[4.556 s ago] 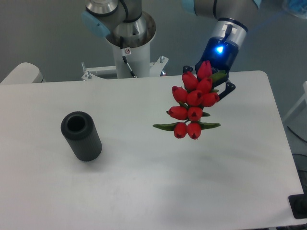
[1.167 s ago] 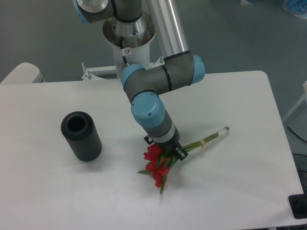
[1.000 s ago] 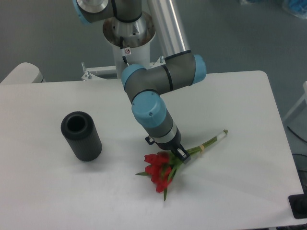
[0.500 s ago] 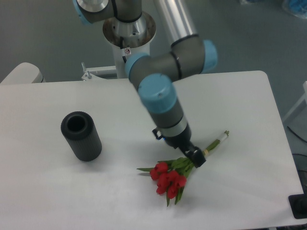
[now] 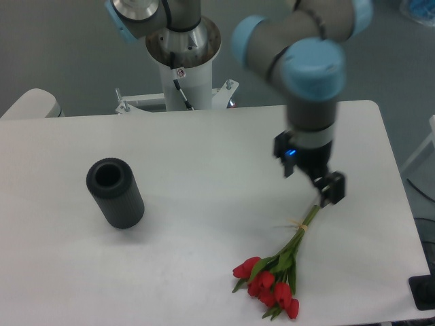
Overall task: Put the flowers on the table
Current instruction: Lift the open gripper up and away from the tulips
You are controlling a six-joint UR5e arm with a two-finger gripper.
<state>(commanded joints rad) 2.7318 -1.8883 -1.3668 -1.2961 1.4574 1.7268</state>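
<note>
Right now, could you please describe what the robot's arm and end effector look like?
The arm is made of thick grey cylindrical segments with light blue caps at the joints. Its white base column carries a small red-and-white sticker. The end effector is black with two short fingers, and a small blue light glows on its body.

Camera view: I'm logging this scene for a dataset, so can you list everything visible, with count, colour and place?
flowers: one bunch, red buds with green leaves and stems, lying on the table near its front edge, right of centre, stems pointing up toward the gripper.
cylinder: one, dark grey, ribbed, open end up, on the left part of the table.
table: one, white, rounded corners, filling most of the view.
robot base: one, white column with a metal collar, behind the table's far edge.
arm: one, grey with light blue caps, reaching in from the top right.
gripper: one, black, above the stem tips; not gripping them.
</note>
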